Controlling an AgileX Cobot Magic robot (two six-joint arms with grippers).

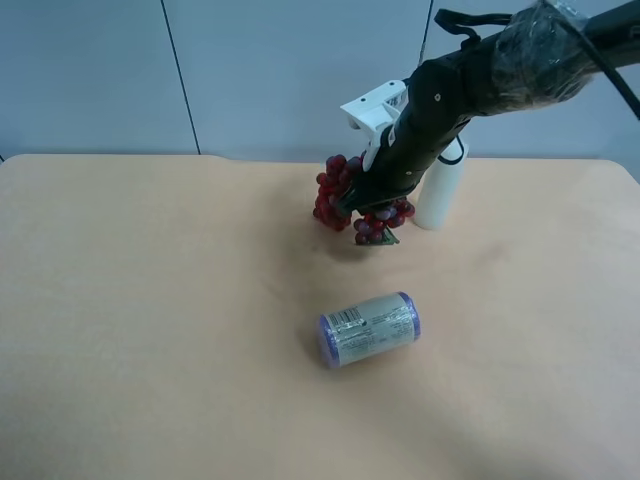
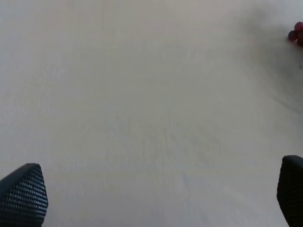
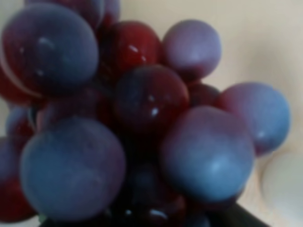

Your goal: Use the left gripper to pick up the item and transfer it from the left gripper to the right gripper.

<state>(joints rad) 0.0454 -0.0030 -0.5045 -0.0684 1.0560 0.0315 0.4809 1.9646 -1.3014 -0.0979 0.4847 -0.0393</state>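
A bunch of dark red and purple grapes [image 1: 345,200] hangs above the table at the back middle, held by the black arm at the exterior high view's right. The grapes fill the right wrist view [image 3: 151,123], so this is my right gripper [image 1: 372,195], shut on the bunch; its fingers are hidden behind the fruit. My left gripper [image 2: 156,189] is open and empty over bare table, its two black fingertips [image 2: 23,194] far apart. A few grapes [image 2: 297,33] show at the edge of the left wrist view. The left arm is out of the exterior high view.
A cylindrical can [image 1: 369,328] with purple ends lies on its side on the tan table [image 1: 150,300], in front of the grapes. A white bottle [image 1: 440,190] stands just behind the right arm; it also shows as a white blur in the right wrist view [image 3: 284,184].
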